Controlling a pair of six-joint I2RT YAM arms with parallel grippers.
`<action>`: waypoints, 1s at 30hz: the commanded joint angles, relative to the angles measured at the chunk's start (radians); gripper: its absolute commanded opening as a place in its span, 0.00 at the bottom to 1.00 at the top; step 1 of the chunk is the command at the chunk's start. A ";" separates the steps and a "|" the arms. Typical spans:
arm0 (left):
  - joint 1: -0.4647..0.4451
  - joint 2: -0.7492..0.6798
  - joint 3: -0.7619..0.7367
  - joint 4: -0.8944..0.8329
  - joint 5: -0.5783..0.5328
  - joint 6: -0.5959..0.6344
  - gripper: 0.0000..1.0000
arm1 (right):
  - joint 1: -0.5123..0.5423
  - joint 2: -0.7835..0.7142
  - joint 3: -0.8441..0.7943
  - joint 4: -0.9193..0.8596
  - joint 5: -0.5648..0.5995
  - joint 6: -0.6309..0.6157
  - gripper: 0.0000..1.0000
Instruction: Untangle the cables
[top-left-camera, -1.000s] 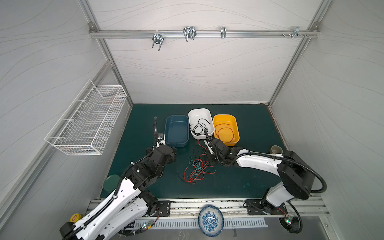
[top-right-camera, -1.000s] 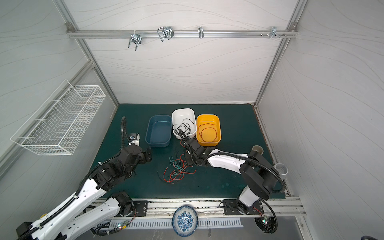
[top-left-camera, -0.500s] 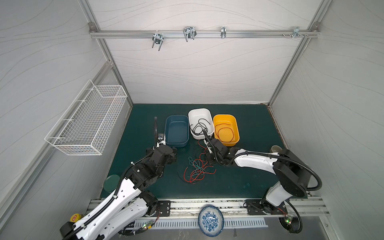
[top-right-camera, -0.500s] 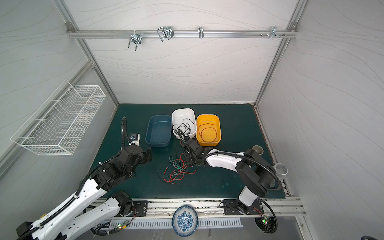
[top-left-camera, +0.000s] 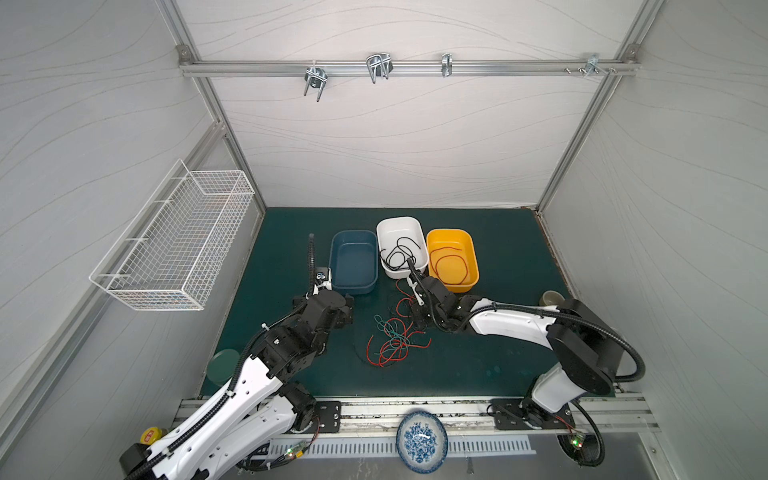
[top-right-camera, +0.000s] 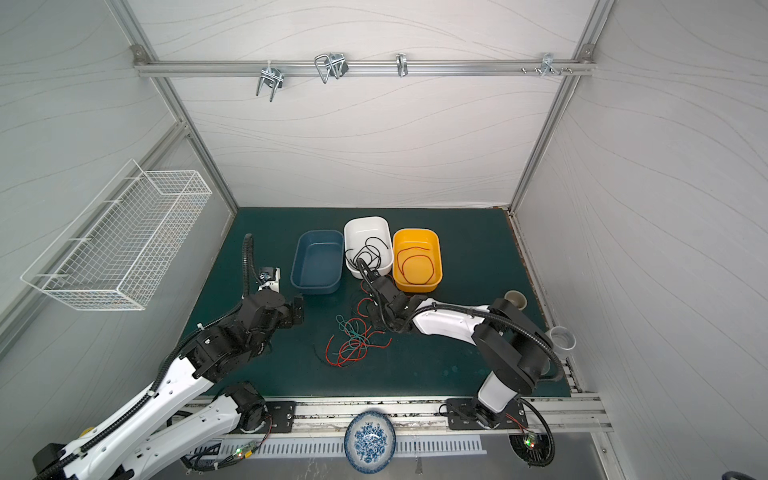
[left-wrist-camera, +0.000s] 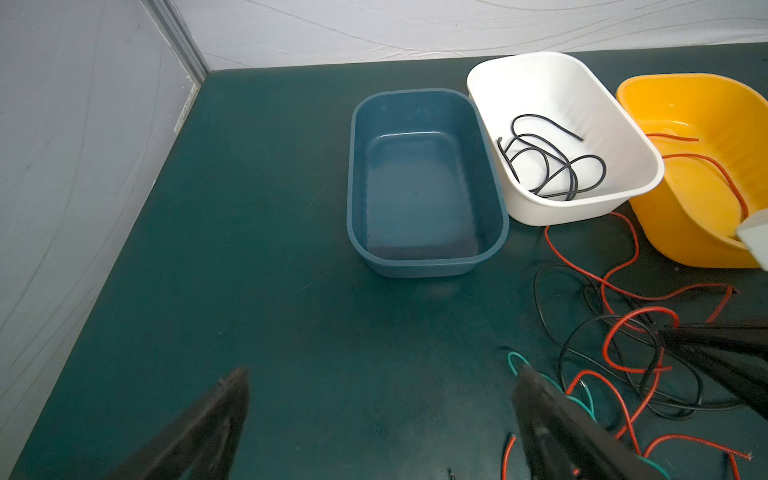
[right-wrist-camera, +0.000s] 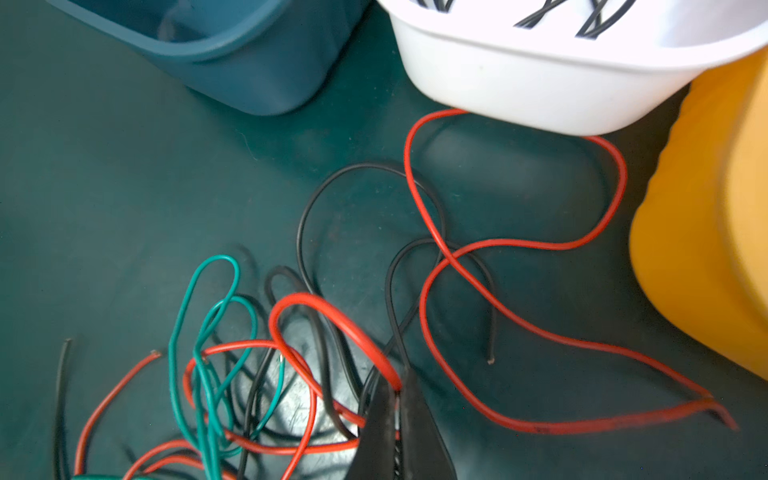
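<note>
White panel walls (top-left-camera: 374, 145) with faint wavy lines close in the left, far and right sides, joined by aluminium corner posts (top-left-camera: 226, 129). An aluminium rail (top-left-camera: 498, 70) high on the far wall carries metal hooks (top-left-camera: 377, 66). A white wire basket (top-left-camera: 178, 245) hangs on the left wall. The tabletop (top-left-camera: 478, 365) is dark green, evenly lit.

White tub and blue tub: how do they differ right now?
The white tub holds a loose black cable; the blue tub holds nothing. The white tub sits a little farther back than the blue tub. Both are upright, rounded rectangular tubs, side by side on the green mat.
</note>
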 joint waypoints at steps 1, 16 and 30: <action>0.002 -0.003 0.002 0.045 -0.004 0.001 1.00 | 0.007 -0.079 -0.014 -0.013 0.025 -0.004 0.00; 0.002 0.002 0.002 0.045 0.007 0.001 1.00 | 0.007 -0.352 0.077 -0.200 0.125 -0.030 0.00; 0.002 -0.006 0.010 0.051 0.151 0.014 1.00 | 0.007 -0.454 0.212 -0.278 0.036 -0.071 0.00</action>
